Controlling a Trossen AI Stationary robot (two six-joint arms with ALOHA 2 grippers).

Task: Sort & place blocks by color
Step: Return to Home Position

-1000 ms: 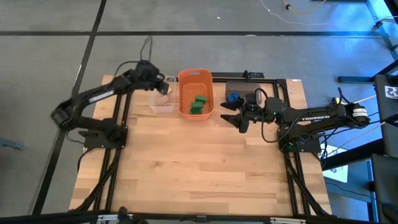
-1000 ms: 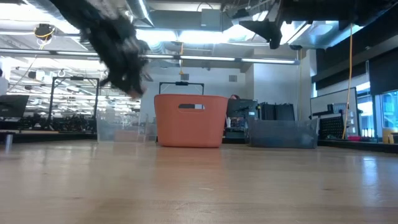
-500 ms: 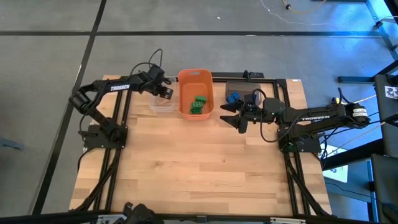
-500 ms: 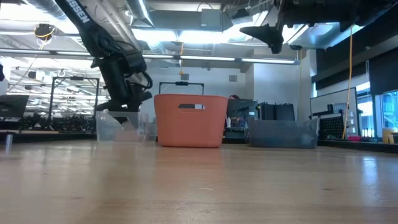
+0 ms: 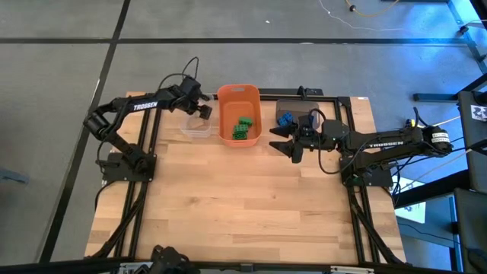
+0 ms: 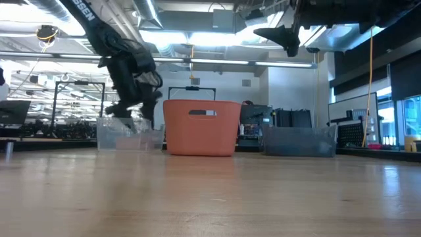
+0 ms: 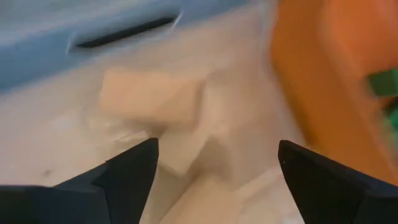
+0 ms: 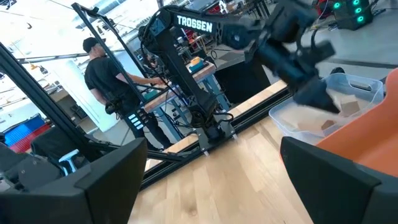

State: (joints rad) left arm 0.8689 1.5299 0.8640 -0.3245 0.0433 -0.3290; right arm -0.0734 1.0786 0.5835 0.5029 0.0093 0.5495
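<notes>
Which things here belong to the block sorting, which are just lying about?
Job: green blocks, blue blocks, tan blocks, orange bin, clear bin, dark bin, left gripper over clear bin, right gripper by dark bin.
Lying about: person beyond table, floor cable.

The table [image 5: 243, 205] is of pale wood, made from narrow glued strips. It is smooth, and in the low view it has a soft shine. The orange bin [image 6: 200, 131] looks like opaque plastic, smooth and rather matt. The clear bin [image 6: 118, 139] is transparent plastic with glossy walls. The grey-brown bin [image 6: 299, 141] is smoky plastic, half see-through. The green blocks [image 5: 243, 128] and the blue blocks [image 5: 284, 119] look like plastic. The tan blocks [image 7: 149, 99] appear matt. The left arm [image 5: 141, 106] and the right arm [image 5: 384, 142] have dark matt shells. The floor [image 5: 61, 68] is grey and dull.
</notes>
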